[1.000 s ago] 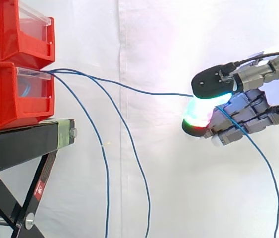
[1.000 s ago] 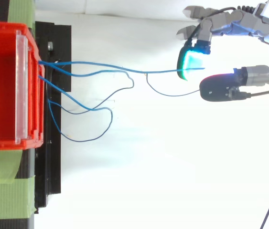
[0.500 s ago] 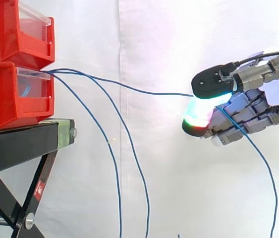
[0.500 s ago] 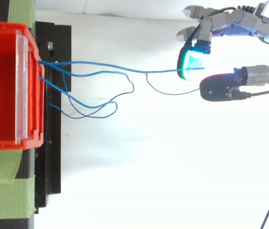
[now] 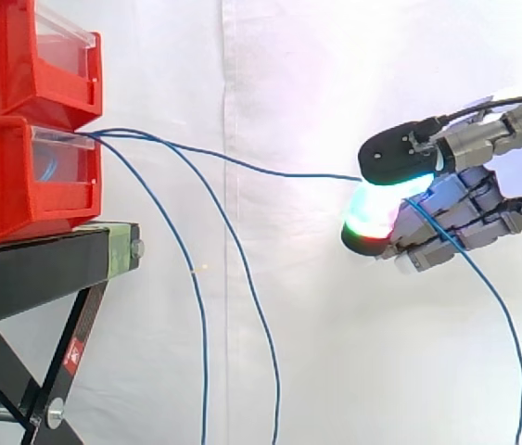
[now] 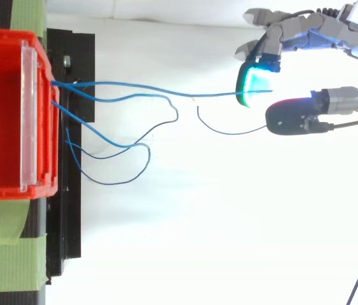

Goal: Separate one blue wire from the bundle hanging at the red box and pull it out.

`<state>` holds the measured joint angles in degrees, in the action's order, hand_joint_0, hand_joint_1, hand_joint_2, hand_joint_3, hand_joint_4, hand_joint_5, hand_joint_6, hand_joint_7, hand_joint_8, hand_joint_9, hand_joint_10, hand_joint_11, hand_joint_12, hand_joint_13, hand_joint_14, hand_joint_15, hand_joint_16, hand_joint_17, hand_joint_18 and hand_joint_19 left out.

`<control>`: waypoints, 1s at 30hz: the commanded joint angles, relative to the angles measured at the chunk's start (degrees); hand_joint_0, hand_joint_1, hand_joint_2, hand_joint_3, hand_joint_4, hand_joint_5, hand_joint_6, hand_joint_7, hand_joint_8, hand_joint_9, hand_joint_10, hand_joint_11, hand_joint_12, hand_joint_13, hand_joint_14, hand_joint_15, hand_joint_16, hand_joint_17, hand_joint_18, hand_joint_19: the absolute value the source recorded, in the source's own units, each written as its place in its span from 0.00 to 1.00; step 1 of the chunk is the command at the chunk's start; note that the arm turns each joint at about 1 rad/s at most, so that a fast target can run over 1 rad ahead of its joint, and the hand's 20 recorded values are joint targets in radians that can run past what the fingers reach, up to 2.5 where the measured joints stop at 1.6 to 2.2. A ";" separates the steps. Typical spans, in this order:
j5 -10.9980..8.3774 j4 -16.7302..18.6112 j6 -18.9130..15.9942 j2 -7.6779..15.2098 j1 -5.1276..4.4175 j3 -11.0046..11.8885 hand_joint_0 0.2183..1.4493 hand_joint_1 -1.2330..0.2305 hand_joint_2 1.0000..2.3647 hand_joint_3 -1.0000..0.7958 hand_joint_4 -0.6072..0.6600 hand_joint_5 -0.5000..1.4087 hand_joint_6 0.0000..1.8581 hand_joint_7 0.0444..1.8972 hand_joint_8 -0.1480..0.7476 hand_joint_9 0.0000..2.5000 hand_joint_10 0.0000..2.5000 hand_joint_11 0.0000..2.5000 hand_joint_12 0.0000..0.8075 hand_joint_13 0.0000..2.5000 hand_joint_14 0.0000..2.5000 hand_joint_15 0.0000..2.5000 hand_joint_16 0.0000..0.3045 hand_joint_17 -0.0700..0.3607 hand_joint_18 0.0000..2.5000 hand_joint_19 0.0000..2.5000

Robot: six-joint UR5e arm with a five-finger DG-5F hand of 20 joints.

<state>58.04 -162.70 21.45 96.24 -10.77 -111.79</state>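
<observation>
Several thin blue wires come out of the lower red bin [image 5: 6, 190] [image 6: 0, 114] at its clear front lip. One blue wire [image 5: 270, 171] [image 6: 217, 95] runs almost level to the right into my hand [image 5: 460, 209] [image 6: 290, 28]. The hand is about half open, with the wire lying between the black thumb pad [image 5: 392, 158] and a glowing fingertip [image 5: 370, 221]. Past the hand, the wire's tail [image 5: 506, 320] droops down at the right. Two other blue wires [image 5: 201, 334] hang loose from the bin toward the floor, apart from the one in my hand.
A second red bin [image 5: 19, 56] sits stacked on the lower one. Both rest on a black stand [image 5: 38, 269] with crossed legs and green tape [image 6: 13, 254]. A white curtain lies behind, with open room between bin and hand.
The hand and the wire in it stay put. The loose hanging wires swing: one moved right half a second ago and is now back left. Their loops in the top view changed shape.
</observation>
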 commanded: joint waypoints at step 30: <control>0.06 0.02 0.00 0.00 0.31 -0.01 0.31 0.35 0.02 0.61 0.55 0.18 0.46 0.67 0.51 0.23 0.00 0.16 0.43 0.07 0.00 0.08 0.17 0.44 0.03 0.07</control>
<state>58.10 -162.68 21.44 96.21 -10.47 -111.80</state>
